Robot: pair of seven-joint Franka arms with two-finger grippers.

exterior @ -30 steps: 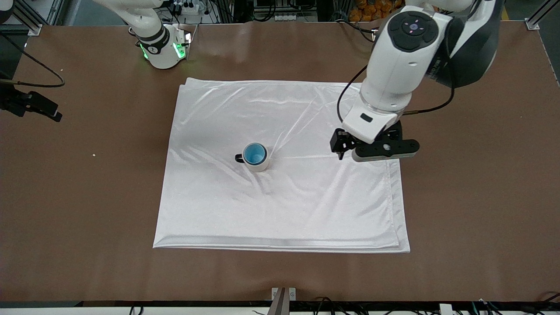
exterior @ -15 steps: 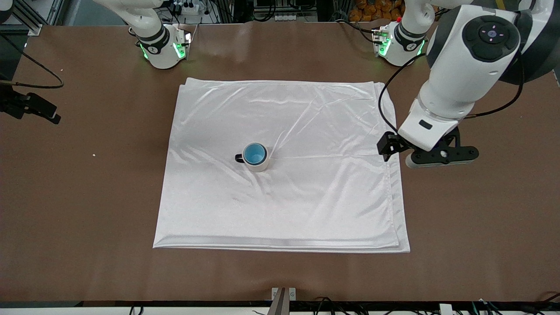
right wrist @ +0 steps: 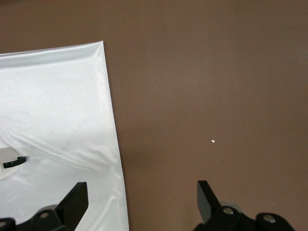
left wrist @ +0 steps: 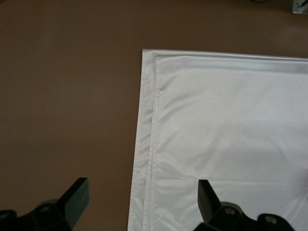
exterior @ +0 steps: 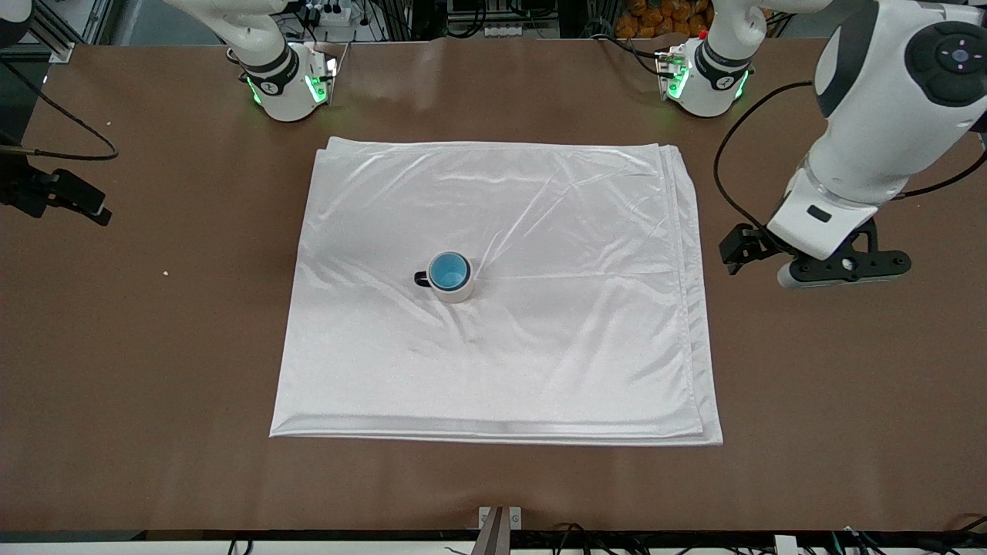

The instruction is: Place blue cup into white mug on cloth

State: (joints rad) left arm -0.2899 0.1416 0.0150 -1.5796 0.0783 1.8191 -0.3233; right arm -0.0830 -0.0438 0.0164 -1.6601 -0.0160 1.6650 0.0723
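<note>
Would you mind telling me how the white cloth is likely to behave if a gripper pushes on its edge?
The cloth looks thin and wrinkled, so it would probably bunch rather than slide stiffly. Its sheen suggests slippery layers that may shift apart. The mug standing on it might wobble.

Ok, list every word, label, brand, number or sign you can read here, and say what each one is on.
None can be read.
The blue cup, the white mug and the cloth carry no print.
The left arm's wrist shows only small button symbols, no letters.
Both the left gripper and the right gripper bear no marking.
</note>
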